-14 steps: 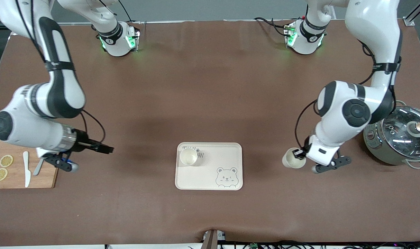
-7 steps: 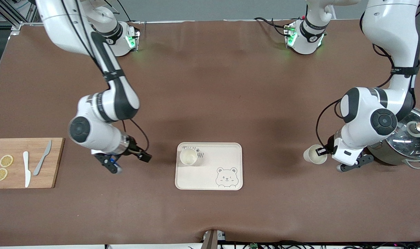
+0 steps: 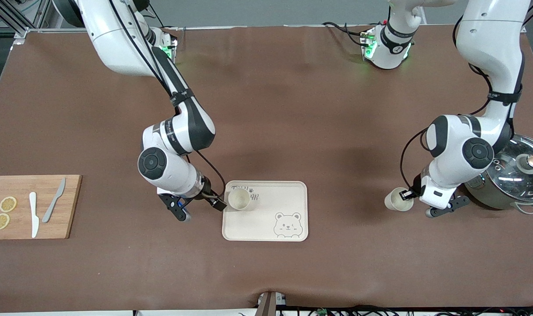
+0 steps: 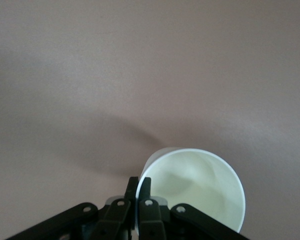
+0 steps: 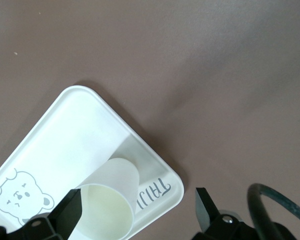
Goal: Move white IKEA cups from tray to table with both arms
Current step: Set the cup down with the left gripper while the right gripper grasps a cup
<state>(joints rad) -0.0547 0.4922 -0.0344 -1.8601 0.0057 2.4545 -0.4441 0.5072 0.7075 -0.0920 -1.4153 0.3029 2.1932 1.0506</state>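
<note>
Left gripper (image 3: pixel 408 194) pinches rim of cup (image 3: pixel 396 199), lower right of front view, beside pot (image 3: pixel 510 175). Right gripper (image 5: pixel 138 204) spread wide near second cup (image 3: pixel 239 198) on tray (image 3: pixel 266 228), centre frame.

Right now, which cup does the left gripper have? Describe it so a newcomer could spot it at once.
Start at the grey-green pot with the glass lid at the left arm's end of the table. Beside it, toward the bear-printed tray, the left gripper pinches the rim of a small cream-white cup. Unlike the twin cup, it is not on the tray.
</note>
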